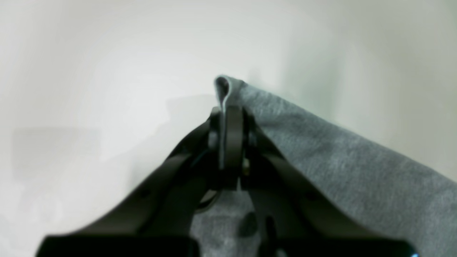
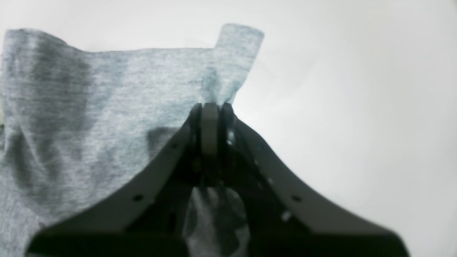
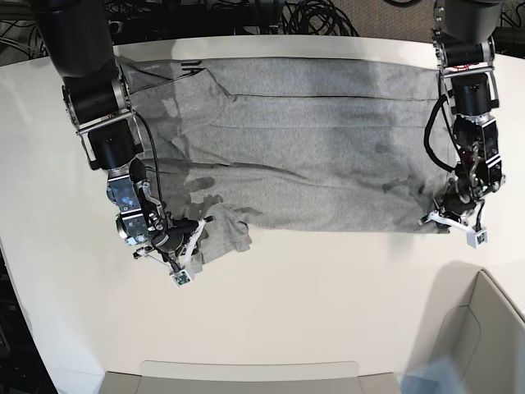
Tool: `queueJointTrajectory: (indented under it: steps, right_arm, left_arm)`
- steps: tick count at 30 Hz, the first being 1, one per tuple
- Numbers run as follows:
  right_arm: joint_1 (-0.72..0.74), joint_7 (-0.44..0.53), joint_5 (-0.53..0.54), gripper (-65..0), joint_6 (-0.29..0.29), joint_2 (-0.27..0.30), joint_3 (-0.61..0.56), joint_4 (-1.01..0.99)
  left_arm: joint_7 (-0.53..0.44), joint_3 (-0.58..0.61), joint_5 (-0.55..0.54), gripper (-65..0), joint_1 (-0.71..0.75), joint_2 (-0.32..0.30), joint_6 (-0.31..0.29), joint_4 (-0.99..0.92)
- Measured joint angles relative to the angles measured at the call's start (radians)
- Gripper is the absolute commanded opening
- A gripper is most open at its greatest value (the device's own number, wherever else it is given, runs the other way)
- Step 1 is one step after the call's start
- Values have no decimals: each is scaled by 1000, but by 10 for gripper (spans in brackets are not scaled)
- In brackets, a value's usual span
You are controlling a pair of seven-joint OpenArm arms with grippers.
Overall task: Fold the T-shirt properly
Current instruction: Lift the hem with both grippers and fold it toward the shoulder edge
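Note:
The heather-grey T-shirt (image 3: 312, 156) lies spread wide across the white table, plain side up. On the base view's right, my left gripper (image 3: 439, 218) is shut on the shirt's near corner; its wrist view shows the jaws pinching a folded edge of the T-shirt (image 1: 339, 160) at the gripper (image 1: 226, 114). At the base view's left, the right gripper (image 3: 190, 250) is shut on a bunched bit of the near edge. In the right wrist view a tab of T-shirt (image 2: 89, 107) sticks out above the closed gripper (image 2: 210, 107).
The white table (image 3: 328, 304) runs bare in front of the shirt. A pale bin corner (image 3: 480, 328) sits at the near right, and a tray edge (image 3: 246, 377) lies along the bottom. Black cables (image 3: 312, 16) hang behind the far edge.

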Motion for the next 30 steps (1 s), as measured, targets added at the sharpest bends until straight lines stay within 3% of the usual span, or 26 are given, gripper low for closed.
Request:
queueJointTrajectory:
  steps: [9, 12, 26, 30]
  right_arm:
    - [-36, -106, -26, -650, -8, 24, 119, 151]
    - [-43, -176, -29, -650, -7, 26, 121, 220]
    - [-178, -260, -20, -650, -7, 66, 123, 473]
    - [-218, -291, -24, -650, -7, 61, 236, 549]
  left_arm:
    - [3, 0, 0, -650, 0, 2, 1, 18]
    - [53, 0, 0, -650, 5, -2, 2, 81]
    - [102, 0, 0, -650, 78, -6, 3, 248]
    - [101, 0, -1, -650, 120, -6, 5, 312]
